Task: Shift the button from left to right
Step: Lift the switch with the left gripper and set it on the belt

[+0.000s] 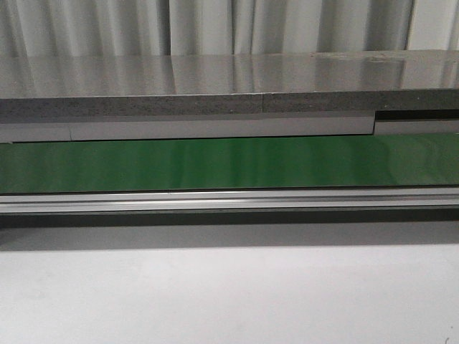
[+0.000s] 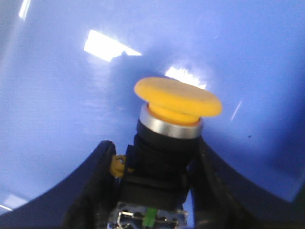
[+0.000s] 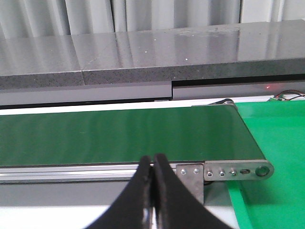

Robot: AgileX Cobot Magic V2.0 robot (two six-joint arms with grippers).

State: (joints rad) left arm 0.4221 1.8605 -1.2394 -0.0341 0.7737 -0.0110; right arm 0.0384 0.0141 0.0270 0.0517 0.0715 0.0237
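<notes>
In the left wrist view the button [image 2: 177, 98] fills the middle: a round yellow-orange cap, a silver ring and a black blocky body with a green mark at its base. My left gripper [image 2: 155, 157] is shut on the button's black body, one dark finger on each side, over a glossy blue surface [image 2: 57, 95]. My right gripper [image 3: 153, 164] is shut with nothing between its fingers, hanging before the green conveyor belt [image 3: 119, 133]. Neither gripper nor the button shows in the front view.
The green belt [image 1: 229, 161] runs across the front view behind a silver rail [image 1: 229, 199], with a grey stone ledge [image 1: 215, 86] and curtains beyond. White tabletop [image 1: 229, 294] lies in front. A bright green mat [image 3: 276, 138] lies by the belt's metal end bracket [image 3: 233, 171].
</notes>
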